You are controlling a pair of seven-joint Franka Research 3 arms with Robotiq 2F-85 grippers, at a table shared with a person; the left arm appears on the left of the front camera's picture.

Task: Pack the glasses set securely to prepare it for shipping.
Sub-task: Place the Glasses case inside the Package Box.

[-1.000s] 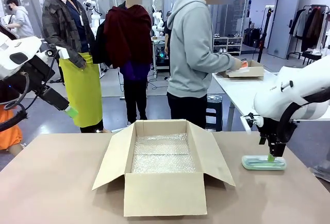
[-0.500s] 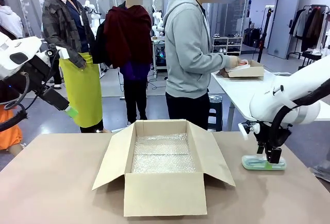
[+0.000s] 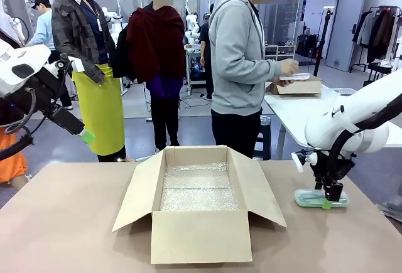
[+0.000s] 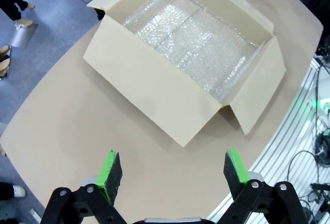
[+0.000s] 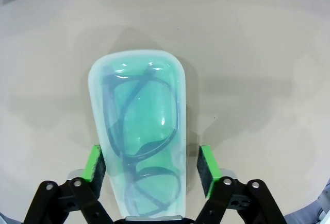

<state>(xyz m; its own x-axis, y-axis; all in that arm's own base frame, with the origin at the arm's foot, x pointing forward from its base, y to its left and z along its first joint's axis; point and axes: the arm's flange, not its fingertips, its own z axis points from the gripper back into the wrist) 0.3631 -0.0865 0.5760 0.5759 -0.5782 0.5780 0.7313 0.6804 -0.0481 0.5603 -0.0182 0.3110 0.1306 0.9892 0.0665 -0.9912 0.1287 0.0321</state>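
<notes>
The right end effector (image 5: 152, 165) straddles the mint green case (image 5: 136, 126), jaws open, with one green pad beside each long side and no clamping. The case lies flat on the desk (image 3: 63, 223), right of the open cardboard box (image 3: 201, 235). The left end effector (image 4: 172, 167) hangs raised at the left, wide open and empty.
</notes>
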